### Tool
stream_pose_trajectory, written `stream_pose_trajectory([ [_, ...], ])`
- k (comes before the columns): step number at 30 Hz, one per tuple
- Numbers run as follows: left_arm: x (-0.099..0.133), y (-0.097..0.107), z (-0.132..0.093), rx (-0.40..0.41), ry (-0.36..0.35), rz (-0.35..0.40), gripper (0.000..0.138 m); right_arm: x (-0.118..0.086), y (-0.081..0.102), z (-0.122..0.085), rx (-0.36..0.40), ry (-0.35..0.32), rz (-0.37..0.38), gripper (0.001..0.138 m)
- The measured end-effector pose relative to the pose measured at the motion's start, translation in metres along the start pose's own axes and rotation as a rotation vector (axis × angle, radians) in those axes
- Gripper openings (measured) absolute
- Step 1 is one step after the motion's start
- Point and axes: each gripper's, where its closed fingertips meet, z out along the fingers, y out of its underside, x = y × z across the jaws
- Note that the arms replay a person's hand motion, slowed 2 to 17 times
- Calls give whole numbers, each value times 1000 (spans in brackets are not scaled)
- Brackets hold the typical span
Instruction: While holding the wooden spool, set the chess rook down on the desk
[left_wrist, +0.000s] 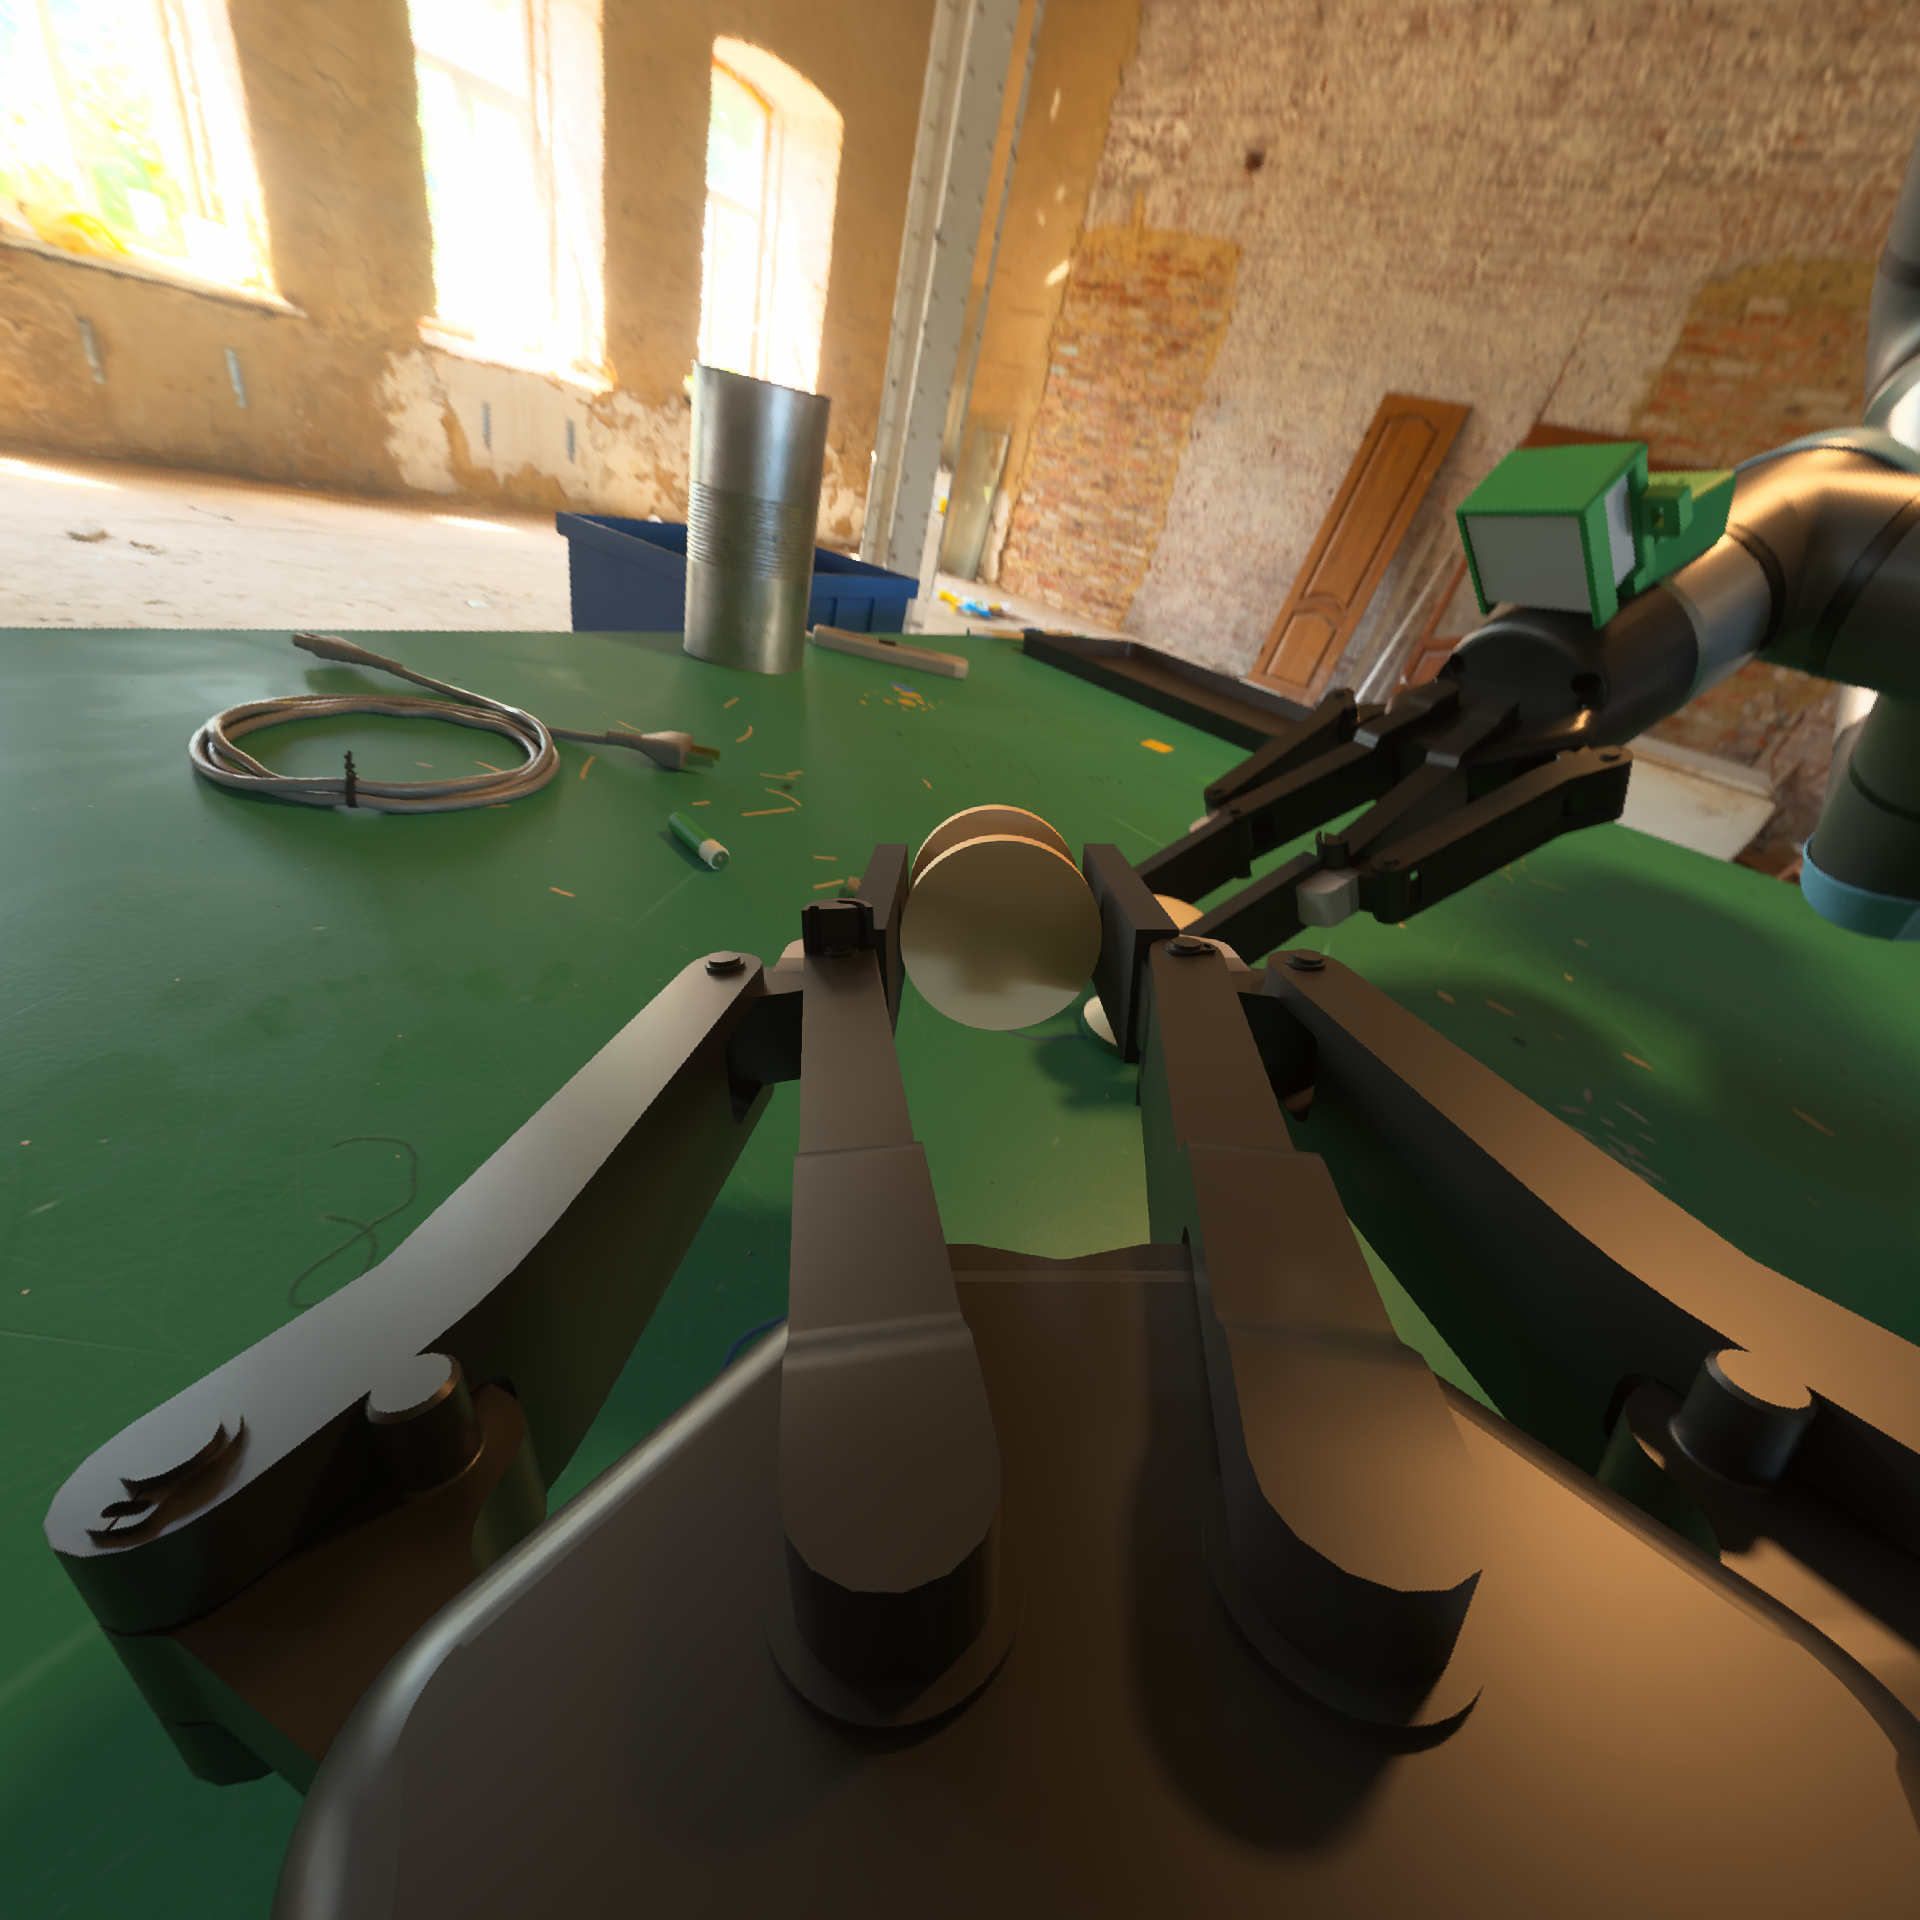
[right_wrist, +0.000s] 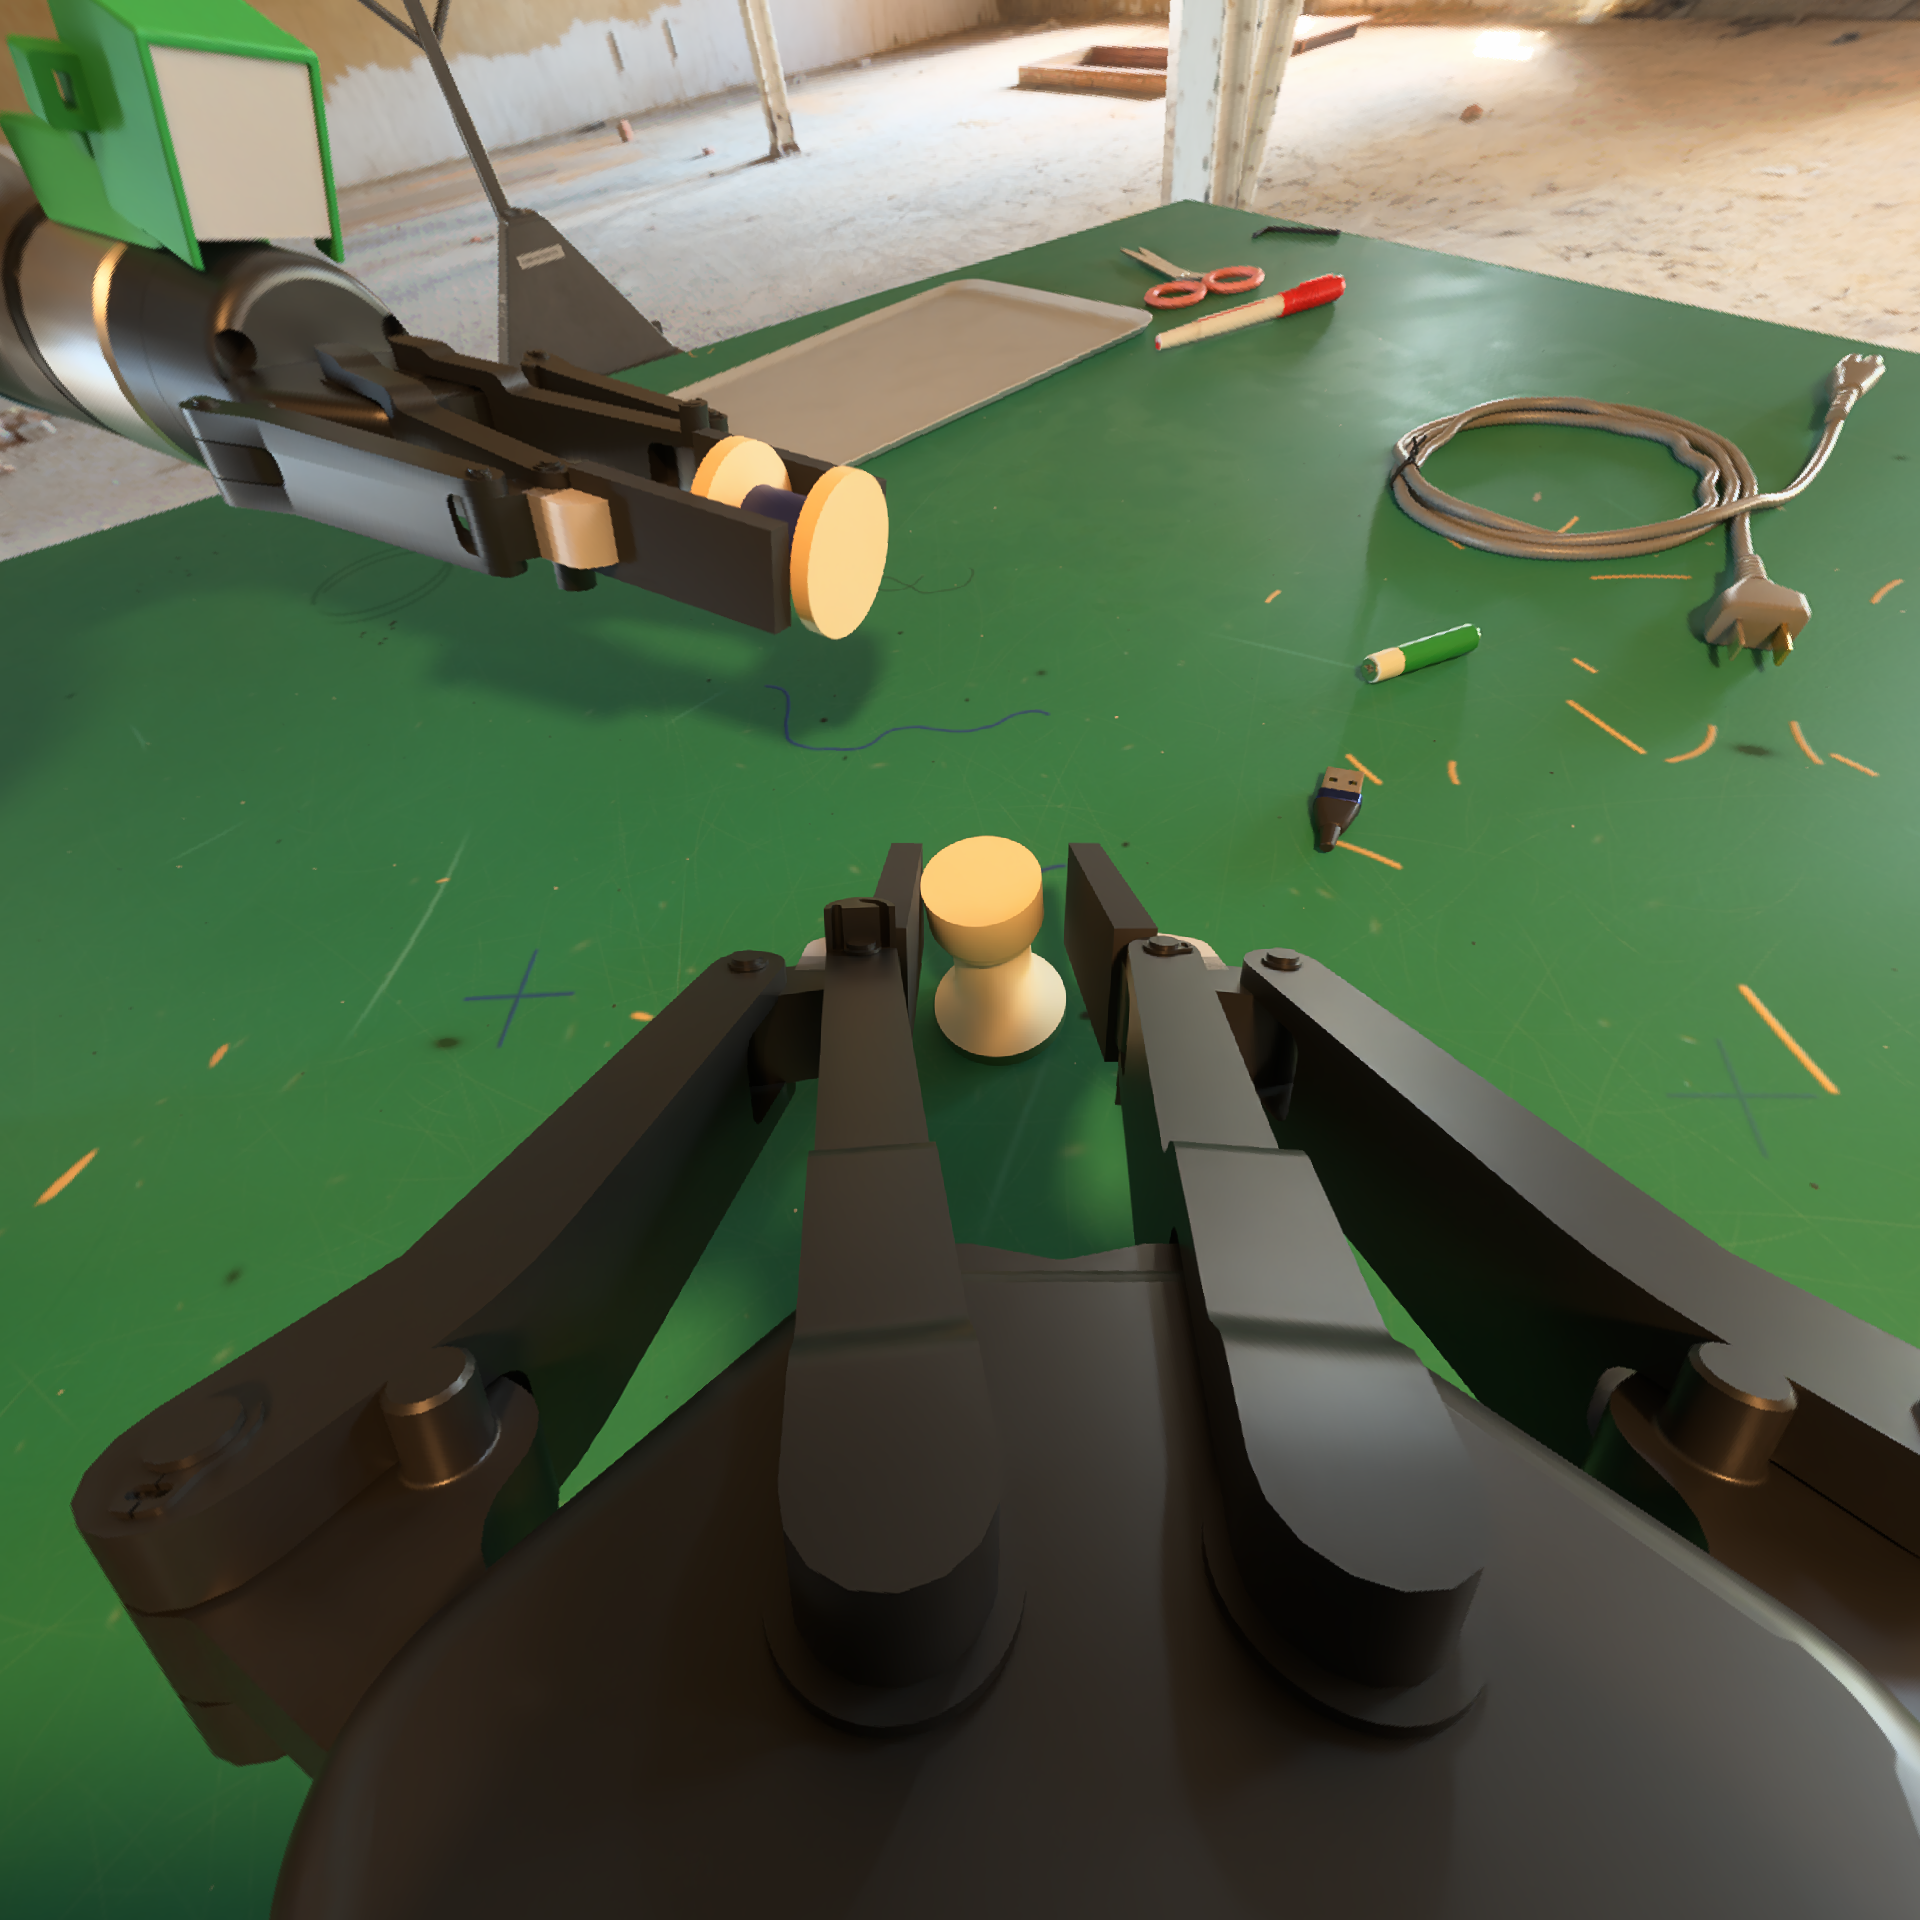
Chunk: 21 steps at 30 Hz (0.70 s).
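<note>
The left hand (right_wrist: 764, 540) pinches the pale wooden spool with two round flanges and a dark thread core (right_wrist: 800, 520), fingers pressed on the rim of the nearer flange, so the flanges do not stop it sliding out lengthwise; the spool hangs clear above the green worktop (right_wrist: 623, 883), its shadow falling below it, which fits the demand that it stay held throughout.

The right hand (right_wrist: 997, 914) is spread around the cream, waisted chess rook with a flared foot (right_wrist: 992, 951); the rook stands upright on the worktop between the fingers; the left finger sits very close to its head and I cannot tell whether it touches, while a clear gap shows at the right finger; so the piece seems to be let go and resting on its own foot. In the left wrist view the rook is mostly hidden behind the left hand's finger.

Judging from this, the setting-down looks done or nearly so; drawing the right hand straight back without brushing the head would keep the rook upright.

A grey coiled cable with a plug (right_wrist: 1579, 488) and a green battery (right_wrist: 1418, 652) lie well apart, out of the way.
</note>
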Motion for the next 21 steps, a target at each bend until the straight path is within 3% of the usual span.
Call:
stream_pose_trajectory([
  [21, 31, 42, 18, -307, 92, 181, 45, 3, 1, 1, -9, -18, 48, 37],
])
